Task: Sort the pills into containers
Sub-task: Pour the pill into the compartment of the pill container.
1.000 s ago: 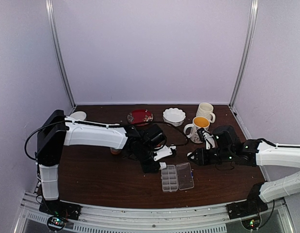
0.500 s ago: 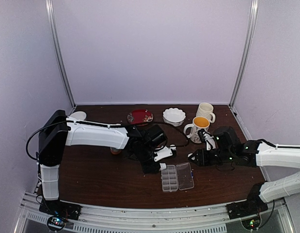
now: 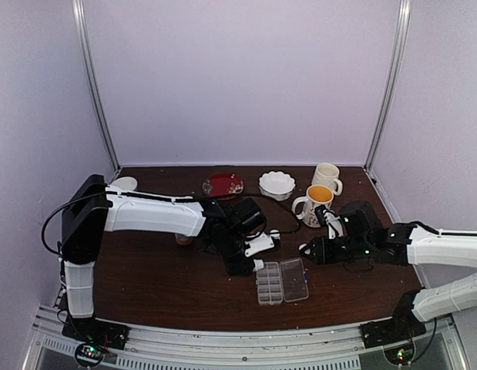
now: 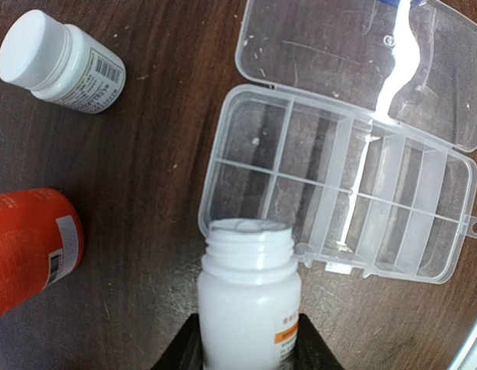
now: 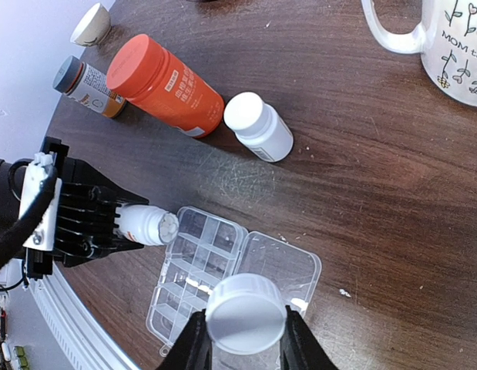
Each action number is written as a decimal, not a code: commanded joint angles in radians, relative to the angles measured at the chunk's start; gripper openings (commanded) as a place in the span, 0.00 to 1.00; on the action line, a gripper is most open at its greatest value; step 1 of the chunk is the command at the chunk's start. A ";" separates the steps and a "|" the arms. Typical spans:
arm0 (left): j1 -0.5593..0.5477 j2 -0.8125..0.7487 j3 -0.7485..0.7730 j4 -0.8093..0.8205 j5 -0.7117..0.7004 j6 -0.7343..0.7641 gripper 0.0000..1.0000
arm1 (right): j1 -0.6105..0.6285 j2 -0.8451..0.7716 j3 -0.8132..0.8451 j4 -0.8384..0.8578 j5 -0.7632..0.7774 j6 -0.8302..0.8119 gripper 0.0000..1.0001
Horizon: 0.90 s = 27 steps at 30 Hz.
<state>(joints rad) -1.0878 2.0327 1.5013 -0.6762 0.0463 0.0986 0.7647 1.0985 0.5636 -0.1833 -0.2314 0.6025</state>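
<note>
My left gripper is shut on an uncapped white bottle, which lies tilted with its mouth at the back left corner of the clear pill box. Whitish pills fill the bottle's mouth. One tiny pill lies in a corner compartment of the containers; the other compartments look bare. The hinged lid lies open flat. My right gripper is shut on the bottle's white cap, held above the open lid. From above, the box sits between both grippers.
An orange bottle, a capped white bottle and a grey-capped bottle lie behind the box. Two mugs, a white bowl and a red plate stand at the back. White crumbs dot the table.
The left gripper has stayed in place with the bottle. The right arm and both grips are unchanged.
</note>
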 commanded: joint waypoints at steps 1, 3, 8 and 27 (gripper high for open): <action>-0.007 0.028 0.031 -0.020 0.003 -0.010 0.09 | -0.010 -0.015 -0.011 0.021 -0.010 0.009 0.13; -0.007 0.016 0.047 -0.032 -0.008 -0.010 0.09 | -0.010 -0.014 -0.006 0.015 -0.011 0.008 0.13; -0.007 0.000 0.022 0.003 -0.019 -0.006 0.09 | -0.010 -0.022 -0.010 0.015 -0.005 0.008 0.14; -0.012 -0.024 0.080 -0.063 -0.031 -0.007 0.09 | -0.012 -0.019 0.000 0.009 -0.012 0.006 0.13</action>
<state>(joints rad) -1.0931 2.0605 1.5364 -0.7151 0.0257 0.0948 0.7612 1.0977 0.5621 -0.1829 -0.2394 0.6064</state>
